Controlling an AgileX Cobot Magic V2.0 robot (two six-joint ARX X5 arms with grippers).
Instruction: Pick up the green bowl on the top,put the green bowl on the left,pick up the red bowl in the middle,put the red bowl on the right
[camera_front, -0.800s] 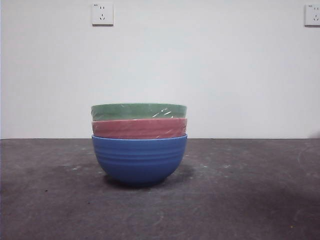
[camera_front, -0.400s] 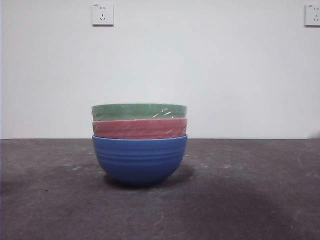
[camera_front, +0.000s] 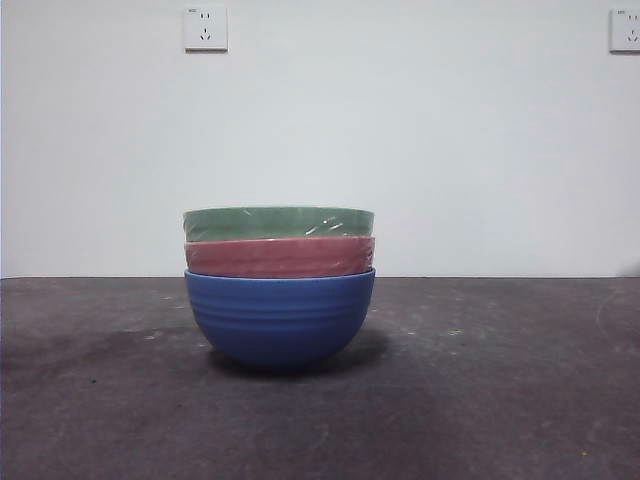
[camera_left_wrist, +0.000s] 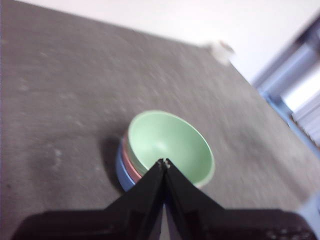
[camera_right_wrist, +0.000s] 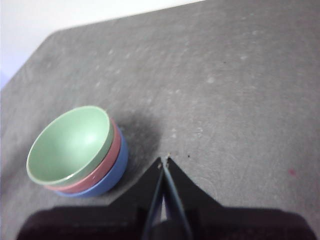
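Observation:
Three bowls stand stacked in the middle of the dark table. The green bowl (camera_front: 278, 222) is on top, the red bowl (camera_front: 279, 257) sits under it, and a blue bowl (camera_front: 279, 315) is at the bottom. The stack also shows in the left wrist view, green bowl (camera_left_wrist: 167, 142) uppermost, and in the right wrist view (camera_right_wrist: 70, 143). My left gripper (camera_left_wrist: 164, 162) is shut and empty, raised well short of the stack. My right gripper (camera_right_wrist: 164, 160) is shut and empty, off to the side of the stack. Neither gripper shows in the front view.
The dark grey table (camera_front: 500, 400) runs to a white wall with two sockets (camera_front: 205, 28). A pale small object (camera_left_wrist: 222, 50) sits near the table's far edge in the left wrist view.
The bowls have not moved. The shadow on the table in front of the stack has shifted.

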